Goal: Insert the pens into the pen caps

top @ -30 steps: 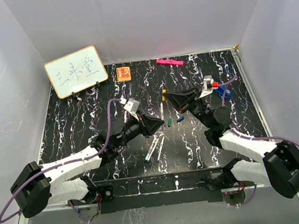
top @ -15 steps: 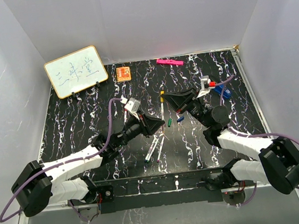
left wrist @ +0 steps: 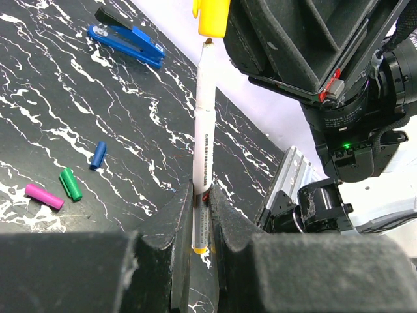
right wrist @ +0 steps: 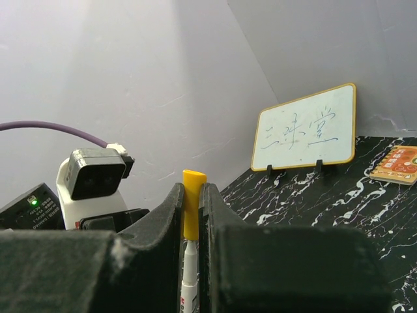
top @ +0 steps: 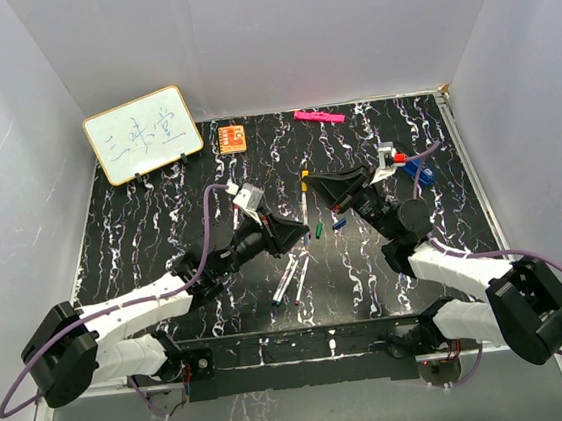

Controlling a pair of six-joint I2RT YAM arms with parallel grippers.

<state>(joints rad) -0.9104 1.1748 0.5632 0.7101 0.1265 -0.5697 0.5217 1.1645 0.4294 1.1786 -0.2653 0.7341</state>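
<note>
The left gripper (left wrist: 201, 199) clamps the lower barrel of a white pen (left wrist: 204, 124), standing it upright over the table's middle so its tip meets the mouth of the yellow cap (left wrist: 213, 16) pinched in the right gripper (right wrist: 193, 195); the pen looks not yet pushed home. A green cap (left wrist: 70, 184), a blue cap (left wrist: 98, 154) and a pink cap (left wrist: 44, 196) lie loose on the table (left wrist: 78, 98)

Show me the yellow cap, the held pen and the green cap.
yellow cap (left wrist: 212, 16): left wrist view, its side.
held pen (left wrist: 204, 130): left wrist view, mid white barrel.
green cap (left wrist: 70, 184): left wrist view, its middle.
</note>
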